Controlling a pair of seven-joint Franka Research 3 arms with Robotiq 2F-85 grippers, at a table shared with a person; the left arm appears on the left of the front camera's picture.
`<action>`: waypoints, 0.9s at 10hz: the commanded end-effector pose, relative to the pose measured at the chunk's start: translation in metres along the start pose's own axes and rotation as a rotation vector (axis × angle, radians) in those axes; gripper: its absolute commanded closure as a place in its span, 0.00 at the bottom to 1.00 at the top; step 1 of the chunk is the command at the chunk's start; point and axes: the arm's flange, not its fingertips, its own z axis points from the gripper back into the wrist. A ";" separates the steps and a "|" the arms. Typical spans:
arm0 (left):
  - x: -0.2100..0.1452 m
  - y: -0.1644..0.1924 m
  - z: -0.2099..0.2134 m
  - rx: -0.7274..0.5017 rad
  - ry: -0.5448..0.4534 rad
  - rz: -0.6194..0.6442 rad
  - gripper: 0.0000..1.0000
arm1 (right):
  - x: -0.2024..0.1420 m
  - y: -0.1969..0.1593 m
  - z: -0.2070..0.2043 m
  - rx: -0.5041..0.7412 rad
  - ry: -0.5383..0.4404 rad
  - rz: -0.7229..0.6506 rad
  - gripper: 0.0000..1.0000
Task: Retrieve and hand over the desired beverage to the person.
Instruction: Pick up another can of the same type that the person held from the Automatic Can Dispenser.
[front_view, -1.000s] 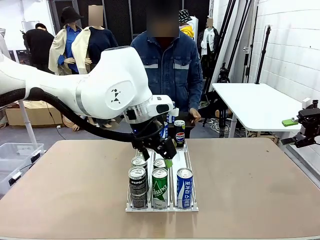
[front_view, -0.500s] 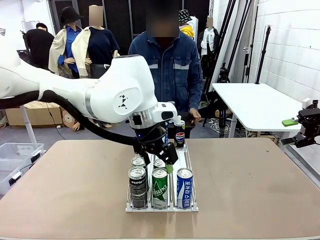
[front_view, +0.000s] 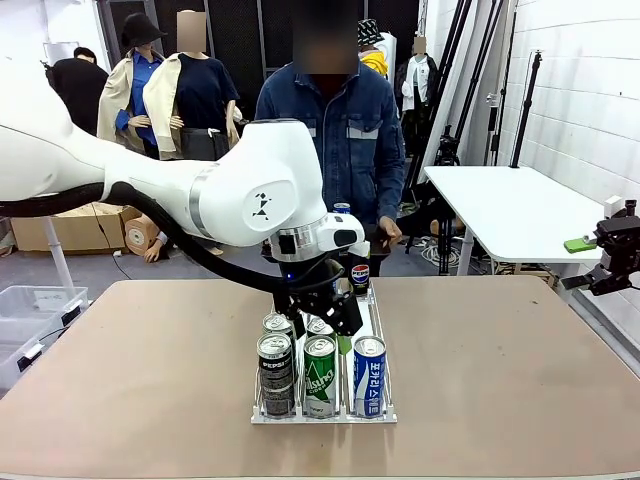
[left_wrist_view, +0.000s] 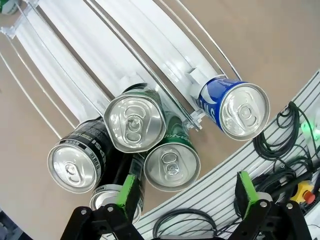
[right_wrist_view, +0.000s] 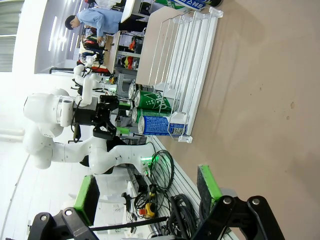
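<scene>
My left jaws spread, hovering over cans (front_view: 319, 376) in rack (front_view: 322, 418) at mid-surface (front_view: 500, 380), pinching nothing. My right jaws spread too, well apart from rack. Person (front_view: 345, 130) stands at far edge, behind rack.

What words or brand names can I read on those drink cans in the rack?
"PEPSI": black aluminium can, front left.
"…ilsung CIDER", sideways: green aluminium can beside it.
"포카리스…": blue aluminium can, front right.
"pepsi": second black can, far end of the clear plastic rack.
Smaller print: too blurred.
</scene>
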 end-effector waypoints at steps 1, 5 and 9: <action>0.007 -0.004 -0.003 0.040 0.022 0.028 0.00 | 0.000 0.000 0.000 -0.005 -0.004 -0.005 0.00; 0.007 -0.001 -0.021 0.065 0.062 0.055 0.00 | 0.000 0.000 0.000 -0.005 -0.004 -0.005 0.00; 0.010 -0.003 -0.039 0.065 0.100 0.048 0.00 | 0.000 0.000 0.000 -0.005 -0.004 -0.005 0.00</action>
